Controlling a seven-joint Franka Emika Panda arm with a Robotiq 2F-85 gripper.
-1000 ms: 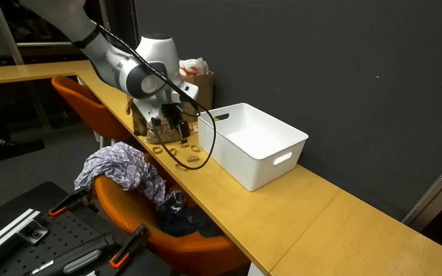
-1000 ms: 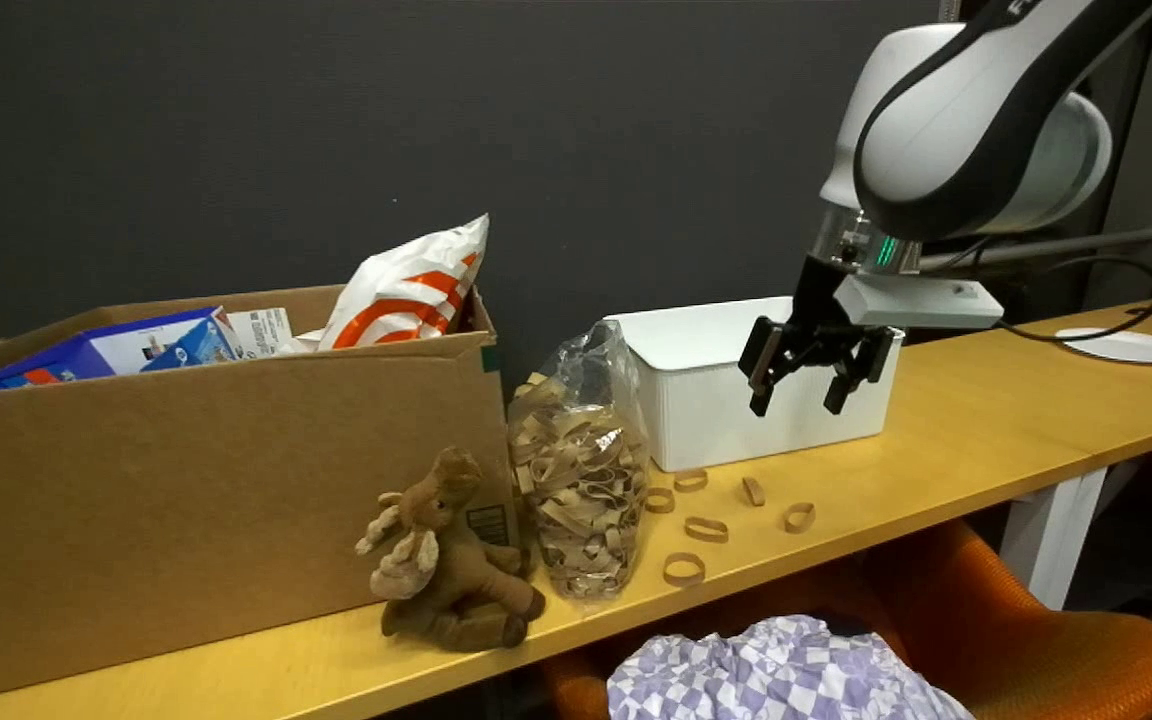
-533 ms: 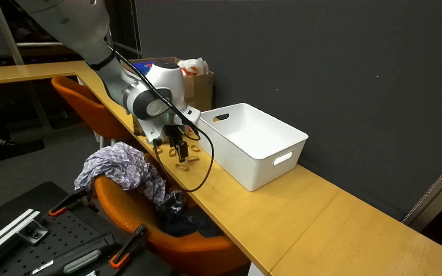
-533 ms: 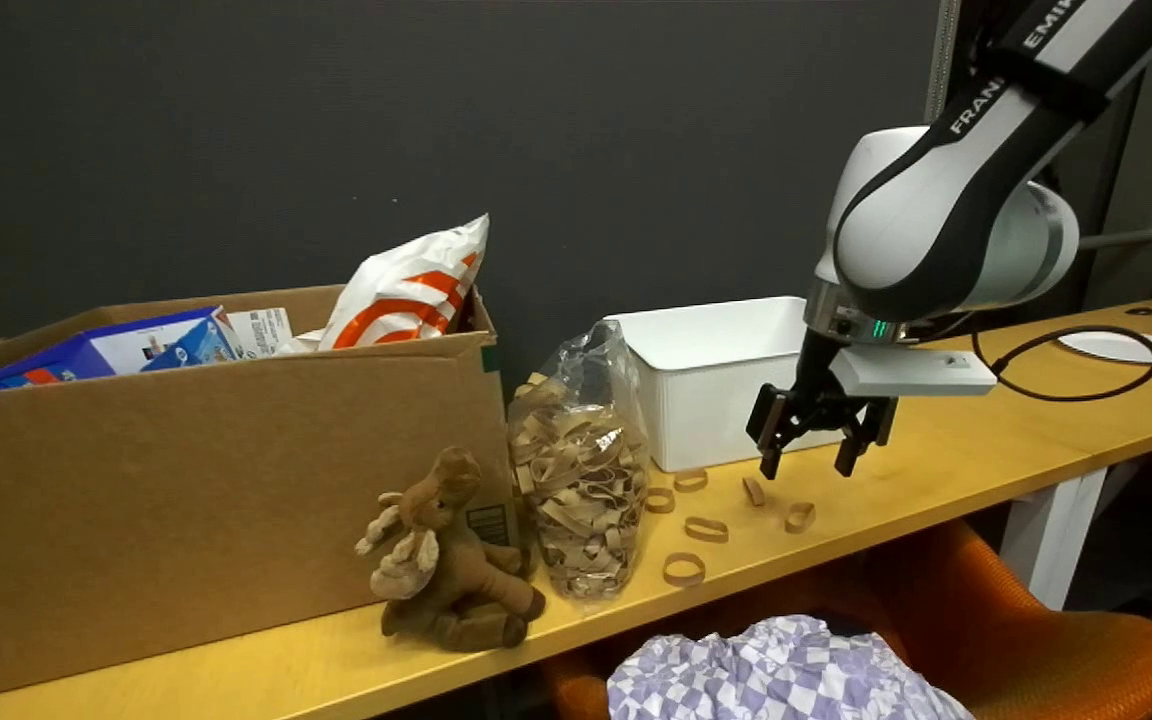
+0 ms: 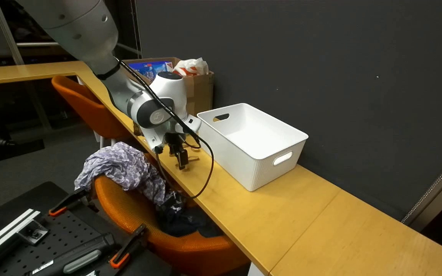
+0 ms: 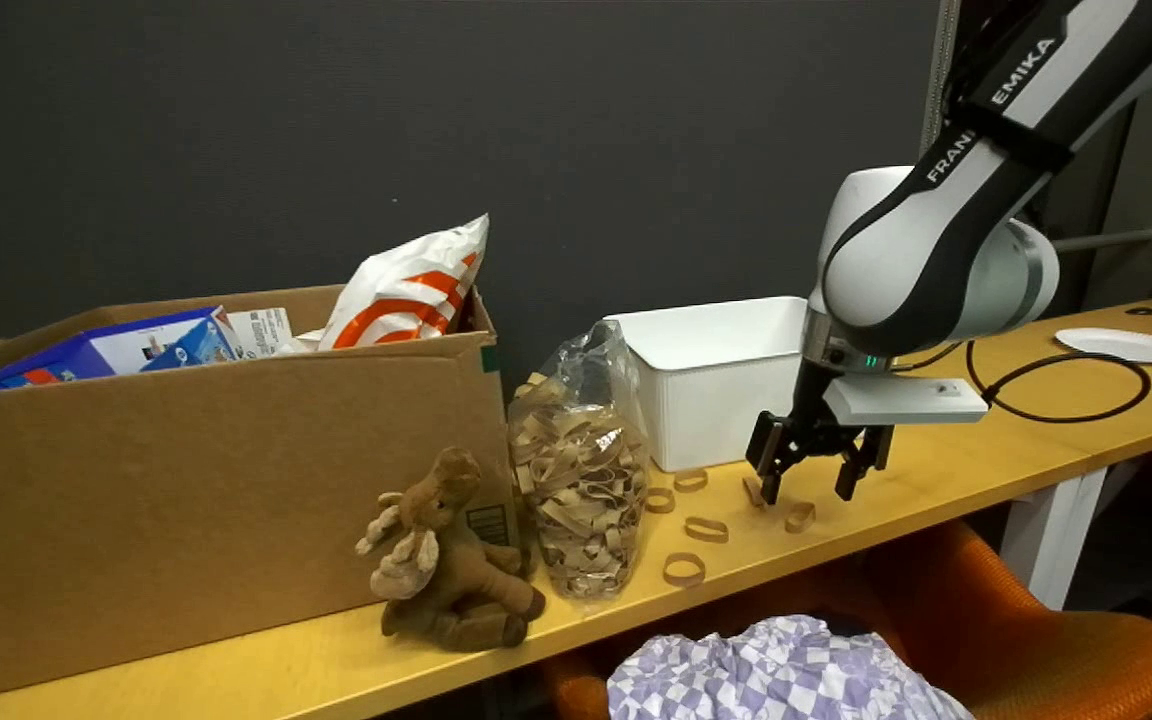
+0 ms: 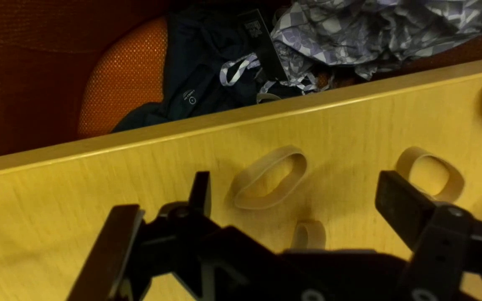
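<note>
Tool (image 6: 807, 492) spread wide, above tan band (image 7: 260, 168)

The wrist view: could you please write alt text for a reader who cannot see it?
A black gripper, open and holding nothing, is over a wooden table, where four tan loops are visible, two showing between its jaws. Past the table's edge, an orange chair bears dark fabric and a purple-and-white checked cloth.

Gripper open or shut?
Open: the gripper holds nothing; in the wrist view its fingers stand wide apart, a rubber band showing between them.
</note>
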